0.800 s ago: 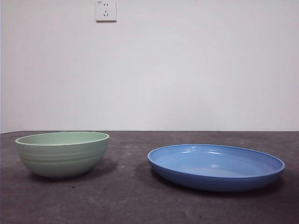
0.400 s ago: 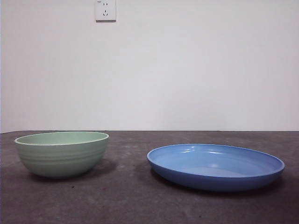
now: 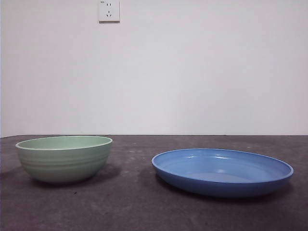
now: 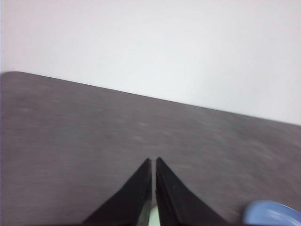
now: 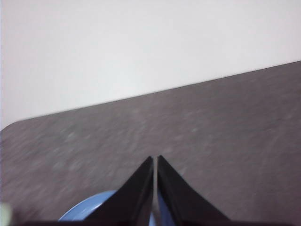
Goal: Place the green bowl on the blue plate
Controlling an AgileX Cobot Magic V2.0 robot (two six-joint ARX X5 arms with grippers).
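Observation:
The green bowl [image 3: 64,158] stands upright on the dark table at the left of the front view. The blue plate [image 3: 222,171] lies to its right, a gap between them. Neither gripper shows in the front view. My left gripper [image 4: 153,161] is shut and empty above the table; a pale sliver of the bowl [image 4: 154,217] shows between its jaws and an edge of the plate [image 4: 272,213] shows beside it. My right gripper [image 5: 155,159] is shut and empty, with the plate [image 5: 91,209] partly hidden below its jaws.
The dark grey table [image 3: 134,202] runs back to a white wall. A wall socket [image 3: 109,10] sits high on the wall. A rounded table corner [image 4: 11,75] shows in the left wrist view.

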